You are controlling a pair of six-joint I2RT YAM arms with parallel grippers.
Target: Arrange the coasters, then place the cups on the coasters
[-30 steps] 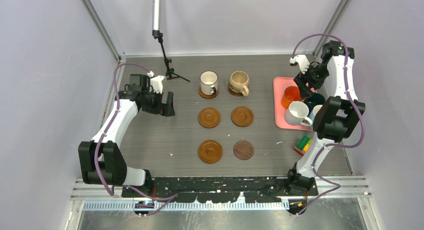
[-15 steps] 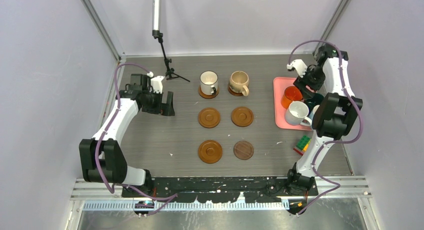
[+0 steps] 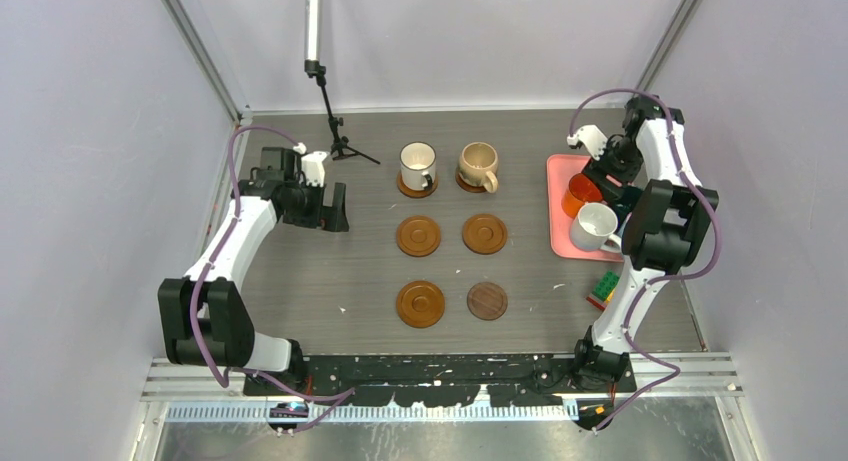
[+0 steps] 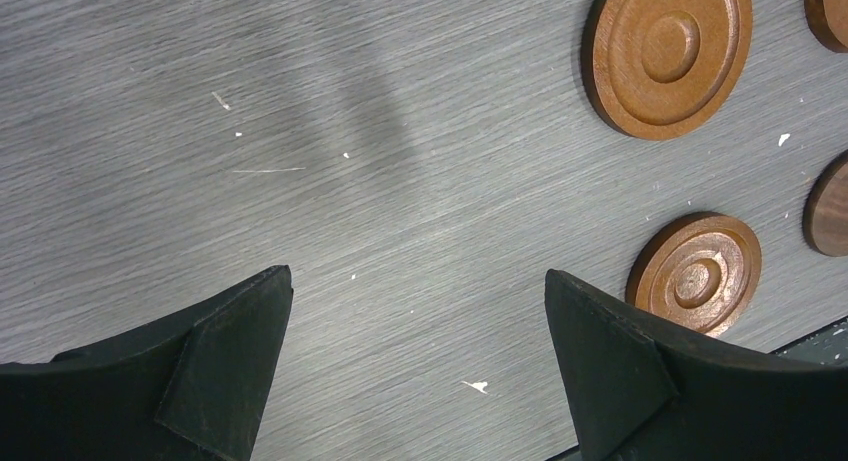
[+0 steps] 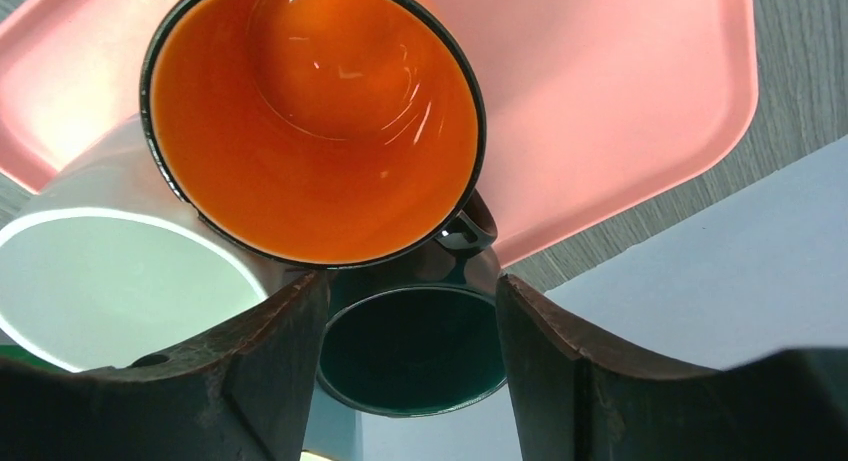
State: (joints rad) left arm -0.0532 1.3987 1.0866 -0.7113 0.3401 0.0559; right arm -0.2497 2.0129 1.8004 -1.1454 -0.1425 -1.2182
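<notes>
Your right gripper [image 5: 410, 281] hangs spread wide over the green cup [image 5: 415, 351], by the orange cup [image 5: 310, 121]; your left gripper [image 4: 417, 273] gapes over the table [image 4: 300, 131]

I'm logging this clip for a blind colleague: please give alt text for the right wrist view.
The right gripper, fingers apart, hangs over a dark green cup that shows between them. Beyond it stands an orange cup on a pink tray, with a white cup at the left. Grey wood-grain table shows past the tray's corner.
</notes>
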